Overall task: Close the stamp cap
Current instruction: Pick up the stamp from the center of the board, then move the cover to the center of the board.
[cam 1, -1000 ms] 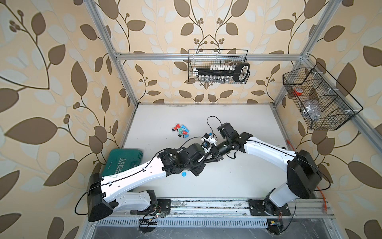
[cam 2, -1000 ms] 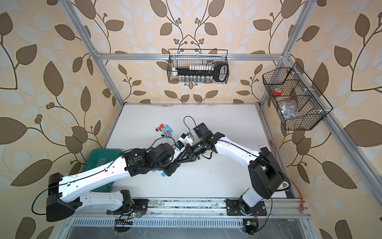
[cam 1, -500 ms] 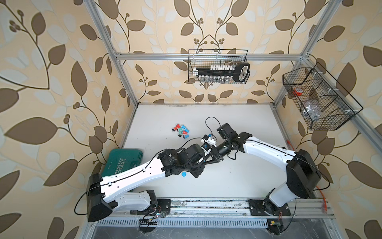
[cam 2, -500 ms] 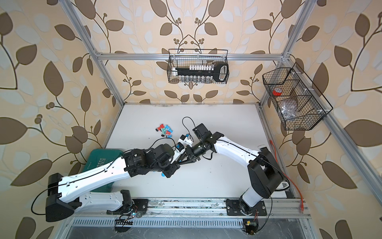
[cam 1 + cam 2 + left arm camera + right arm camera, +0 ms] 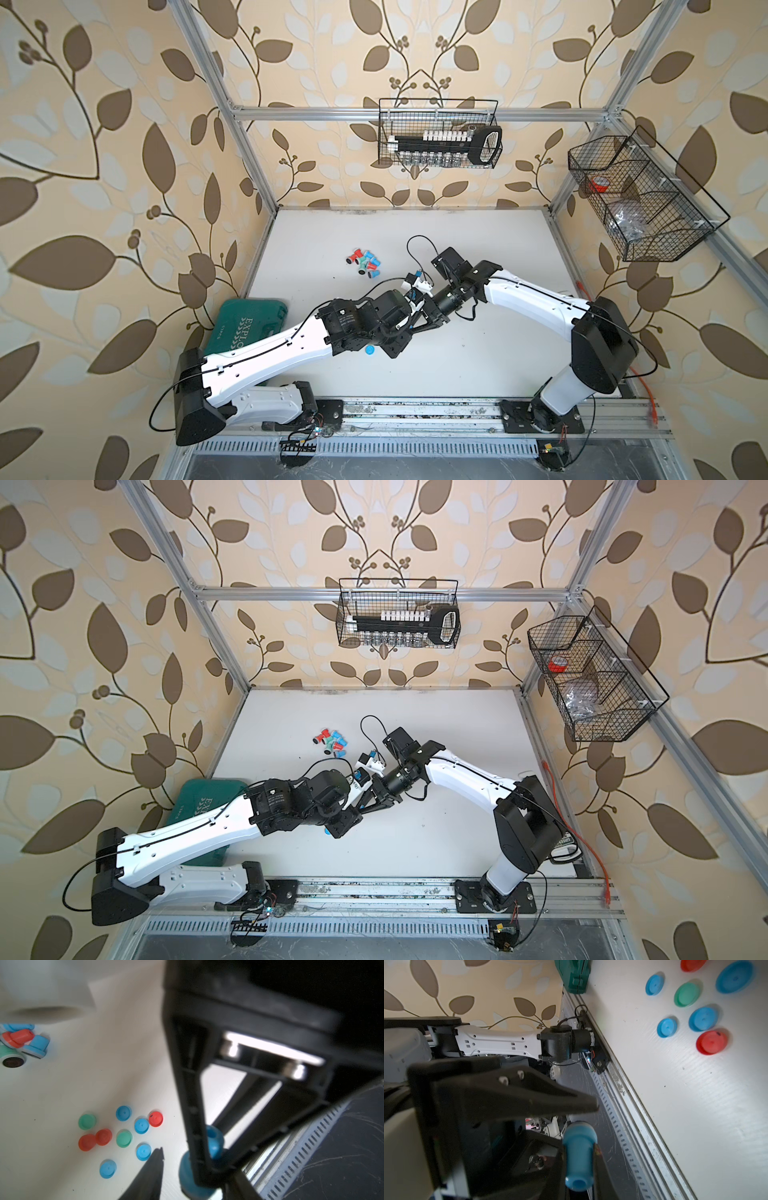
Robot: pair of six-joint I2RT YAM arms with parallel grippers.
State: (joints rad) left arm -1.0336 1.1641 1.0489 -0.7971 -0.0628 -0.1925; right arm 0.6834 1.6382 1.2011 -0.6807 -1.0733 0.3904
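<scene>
In the centre of both top views the two arms meet nose to nose above the white worktop (image 5: pixel 490 361). The blue stamp (image 5: pixel 214 1140) hangs in the air between them, clear of the surface. The right end effector (image 5: pixel 579 1167) is clamped on it, its two fingers converging on the stamp's waist between the knobbed handle and the wide base. The left end effector (image 5: pixel 193 1155) has its jaws apart on either side of the stamp, with one finger (image 5: pixel 154 1169) visibly clear of the base, so it grips nothing. Under the arms lie nine loose caps (image 5: pixel 124 1138) in blue, green and red. Only one blue cap (image 5: pixel 370 350) shows in the top views, just below the left wrist. The heap of other stamps (image 5: pixel 365 264) sits well apart from them, above and left of centre. The base of the held stamp shows a dark edge, so it looks uncapped. I read this as the handover from left to right before capping, with the right arm as holder. Next, the left arm must go down for a blue cap, pinch it by the rim and bring it square to the base.
</scene>
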